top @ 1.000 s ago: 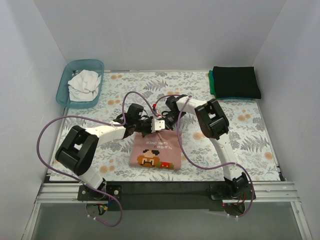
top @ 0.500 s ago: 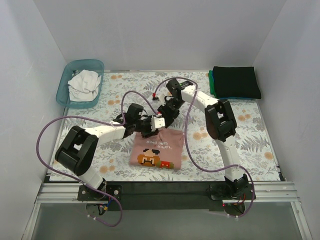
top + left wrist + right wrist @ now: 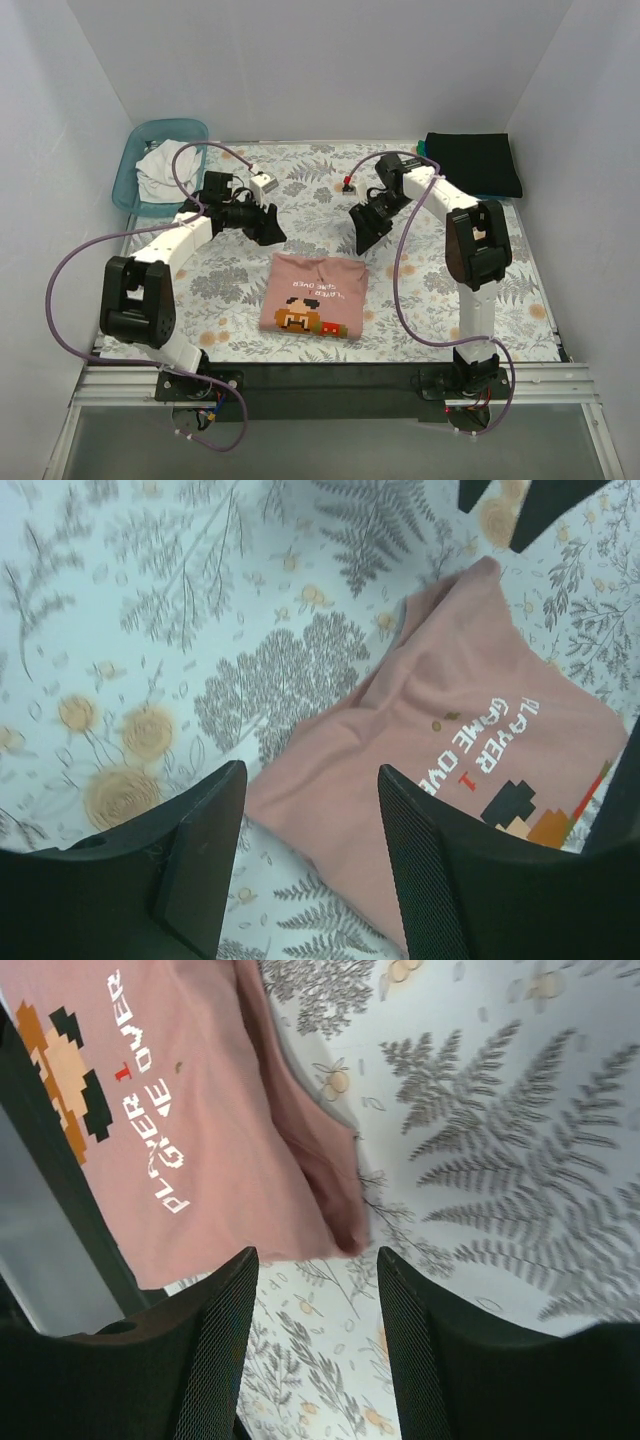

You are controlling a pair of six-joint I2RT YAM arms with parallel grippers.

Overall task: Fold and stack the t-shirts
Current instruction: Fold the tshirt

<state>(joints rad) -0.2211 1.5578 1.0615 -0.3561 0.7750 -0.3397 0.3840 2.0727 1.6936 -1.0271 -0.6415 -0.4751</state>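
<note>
You had the pink t-shirt [image 3: 315, 298] lying folded and flat at mid-table, print up. The left gripper [image 3: 274, 232] and right gripper [image 3: 360, 240] both hung with jaws apart, holding nothing, just beyond its far corners. Judged light, limp cotton: a one-layer pinch would likely unfold it. Pinch all layers at opposite folded edges to carry it to the black-and-teal stack [image 3: 472, 165].

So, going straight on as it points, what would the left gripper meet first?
Probably the edge of the pink t-shirt, though the left gripper might land on the tablecloth beside it.
</note>
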